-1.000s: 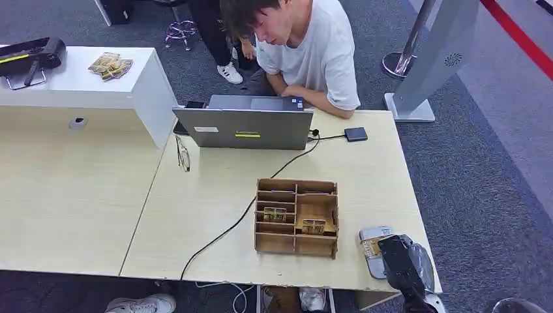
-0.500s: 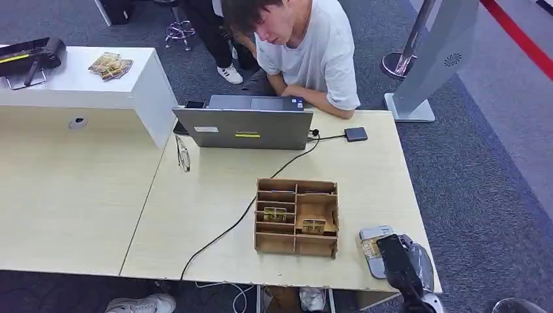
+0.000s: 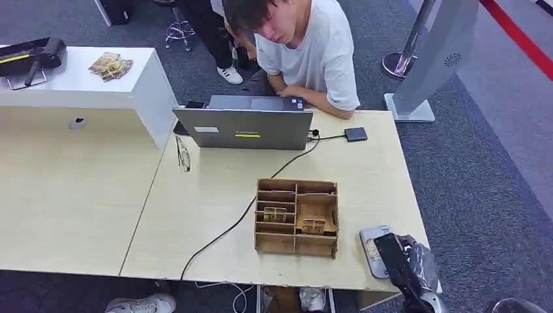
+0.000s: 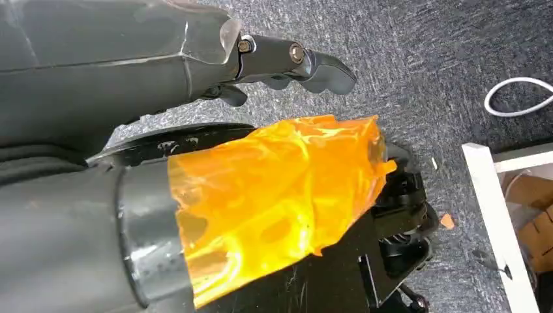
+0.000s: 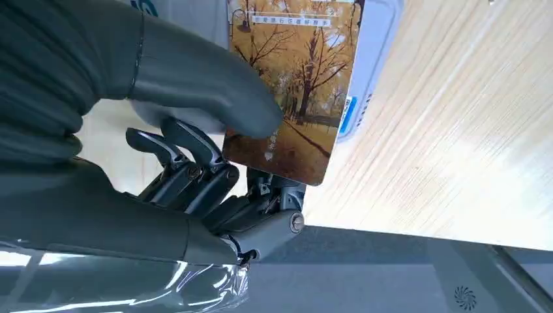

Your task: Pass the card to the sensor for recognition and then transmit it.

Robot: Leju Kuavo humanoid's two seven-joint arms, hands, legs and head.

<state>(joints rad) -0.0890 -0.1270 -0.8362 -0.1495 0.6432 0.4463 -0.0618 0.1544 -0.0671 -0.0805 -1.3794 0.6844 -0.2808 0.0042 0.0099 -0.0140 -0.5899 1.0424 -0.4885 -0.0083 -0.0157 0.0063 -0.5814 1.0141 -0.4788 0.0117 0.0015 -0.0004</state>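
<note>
Right wrist view puts the grip up close: the right hand (image 5: 195,163) pinches the card (image 5: 290,85) — an autumn-tree picture in yellow and brown — with the thick grey thumb (image 5: 209,85) pressed on its printed face and the darker fingers (image 5: 189,163) curled in behind its lower edge. The card lies over the sensor (image 5: 375,59), a pale grey pad with rounded corners on the light wood table (image 5: 456,130); whether card and pad touch cannot be told. From the head view, the right hand (image 3: 398,261) sits at the near right corner of the table (image 3: 209,195), over the sensor (image 3: 369,236), with the card (image 3: 373,250) a small yellow patch just left of the dark fingers. Just left of the sensor stands a wooden organizer (image 3: 297,216) with more cards in its compartments. Left wrist view shows the left hand (image 4: 280,62) above grey carpet — its fingers stretched out nearly straight, holding nothing. At the far side a person (image 3: 306,49) leans over a laptop (image 3: 244,127).
</note>
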